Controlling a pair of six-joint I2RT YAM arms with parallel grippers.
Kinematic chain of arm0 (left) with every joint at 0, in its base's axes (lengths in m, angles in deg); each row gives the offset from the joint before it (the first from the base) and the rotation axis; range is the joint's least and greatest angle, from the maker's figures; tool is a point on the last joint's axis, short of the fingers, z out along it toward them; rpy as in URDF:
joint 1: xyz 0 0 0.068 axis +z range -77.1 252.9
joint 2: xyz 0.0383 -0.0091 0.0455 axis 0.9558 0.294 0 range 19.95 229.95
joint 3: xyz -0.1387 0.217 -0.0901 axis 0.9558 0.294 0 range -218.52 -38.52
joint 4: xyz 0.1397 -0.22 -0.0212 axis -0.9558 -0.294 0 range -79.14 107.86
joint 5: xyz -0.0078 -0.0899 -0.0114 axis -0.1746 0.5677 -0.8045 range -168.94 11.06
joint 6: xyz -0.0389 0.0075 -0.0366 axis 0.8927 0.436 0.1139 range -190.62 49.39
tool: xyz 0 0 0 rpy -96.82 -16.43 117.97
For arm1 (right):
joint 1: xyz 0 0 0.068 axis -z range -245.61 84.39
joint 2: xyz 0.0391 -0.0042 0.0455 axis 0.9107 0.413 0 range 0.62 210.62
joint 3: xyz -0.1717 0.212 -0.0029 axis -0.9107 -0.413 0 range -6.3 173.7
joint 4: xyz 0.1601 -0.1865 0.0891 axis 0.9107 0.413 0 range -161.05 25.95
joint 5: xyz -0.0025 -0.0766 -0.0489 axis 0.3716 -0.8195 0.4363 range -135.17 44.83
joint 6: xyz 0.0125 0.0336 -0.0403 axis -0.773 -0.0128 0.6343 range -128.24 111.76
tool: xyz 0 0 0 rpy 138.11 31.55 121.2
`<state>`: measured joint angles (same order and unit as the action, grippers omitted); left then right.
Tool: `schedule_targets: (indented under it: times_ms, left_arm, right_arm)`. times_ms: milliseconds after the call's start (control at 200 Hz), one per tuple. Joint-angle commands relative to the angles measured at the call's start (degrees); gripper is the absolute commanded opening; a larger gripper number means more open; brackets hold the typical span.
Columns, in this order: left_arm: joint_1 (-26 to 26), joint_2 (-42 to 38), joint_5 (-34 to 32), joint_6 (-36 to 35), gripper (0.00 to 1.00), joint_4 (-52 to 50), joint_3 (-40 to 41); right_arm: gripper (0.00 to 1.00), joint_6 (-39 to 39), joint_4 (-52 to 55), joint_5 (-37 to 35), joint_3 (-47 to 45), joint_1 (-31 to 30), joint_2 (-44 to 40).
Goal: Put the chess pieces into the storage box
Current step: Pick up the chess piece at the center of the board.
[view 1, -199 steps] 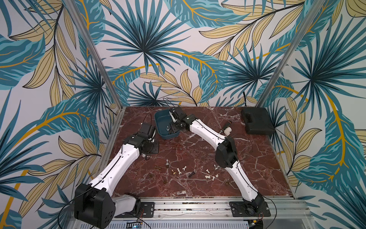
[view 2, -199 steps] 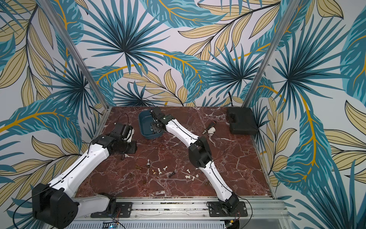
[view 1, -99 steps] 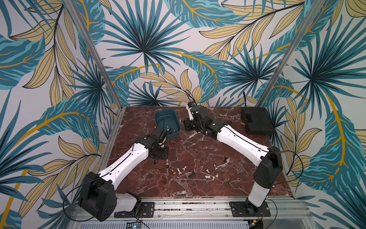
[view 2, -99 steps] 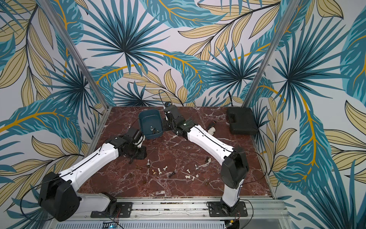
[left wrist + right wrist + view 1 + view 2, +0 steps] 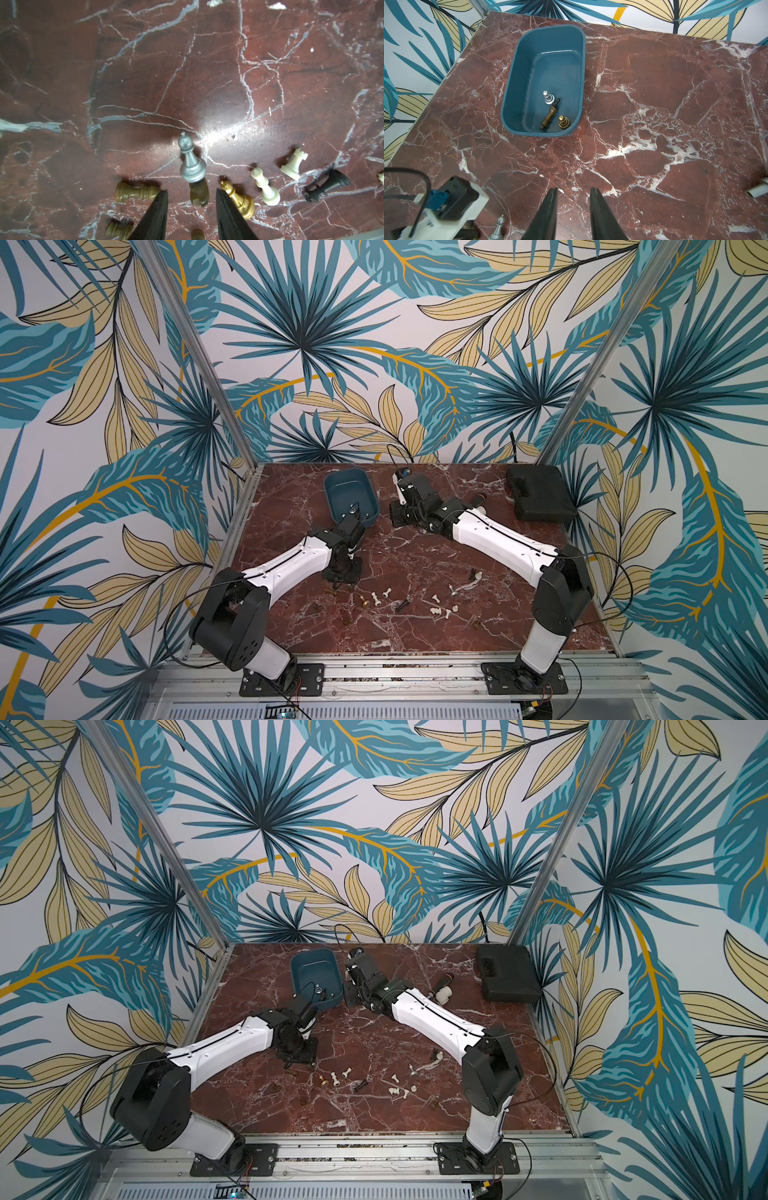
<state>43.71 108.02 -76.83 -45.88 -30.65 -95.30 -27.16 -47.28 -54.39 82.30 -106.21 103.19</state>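
- Left wrist view: the left gripper point(image 5: 191, 190) hangs low over a red-brown marble tabletop point(image 5: 145, 83). Its two black fingers are spread and pinch nothing.
- A dark brown chess piece point(image 5: 198, 192) lies in the gap at the fingertips, with a silver pawn point(image 5: 192, 164) just past it.
- A shiny gold pawn point(image 5: 239, 197) lies just outside one finger. An olive-brown rook point(image 5: 135, 192) lies on its side just outside the other.
- Farther out beyond the gold pawn are a white pawn-like piece point(image 5: 265, 187), a white rook point(image 5: 294, 164) and a toppled black piece point(image 5: 326, 185).
- Right wrist view: the right gripper point(image 5: 574, 189) is held above bare marble, fingers parted and empty.
- Well ahead of it sits the teal-blue rounded plastic storage box point(image 5: 517, 83), without a lid.
- At the box's end nearer that gripper are a small silver piece point(image 5: 547, 97), a long brown piece point(image 5: 550, 114) lying flat and a small gold piece point(image 5: 563, 122).
- In both top views, a flat black hard case point(image 5: 540, 493) sits in the far corner, well beyond the right gripper.
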Motion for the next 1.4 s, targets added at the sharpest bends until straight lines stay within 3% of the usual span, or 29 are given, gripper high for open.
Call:
schedule_targets:
  times_ms: [0,265,551,1132,1267,1397]
  left_arm:
    - [-0.09,2.25,-1.74,-0.11,0.43,3.41,-1.5]
    - [-0.09,8.72,1.13,-0.34,0.42,5.53,-1.38]
    - [-0.13,10.28,0.72,-0.94,0.22,6.59,-2.98]
    - [-0.1,9.48,-1.53,-1.35,0.11,6.49,-3.79]
    - [0.01,10.82,-1.9,-1.7,0.11,7.0,-3.43]
    - [0.1,11.59,-1.06,-1.45,0.11,7.95,-2.75]
  right_arm:
    - [0.31,-0.5,-0.67,-0.52,-1.29,-0.27,-2.36]
    - [0.31,0.1,0.04,-1.75,-1.94,-0.27,-3.03]
    - [0.31,0.0,0.31,-1.78,-2.27,-0.27,-2.92]
    - [0.31,-0.07,0.25,-1.86,-2.03,-0.27,-2.38]
    - [0.31,-0.92,1.15,1.14,-2.56,-0.35,-2.6]
    - [0.29,-1.25,-3.11,8.01,-9.27,-2.27,-5.67]
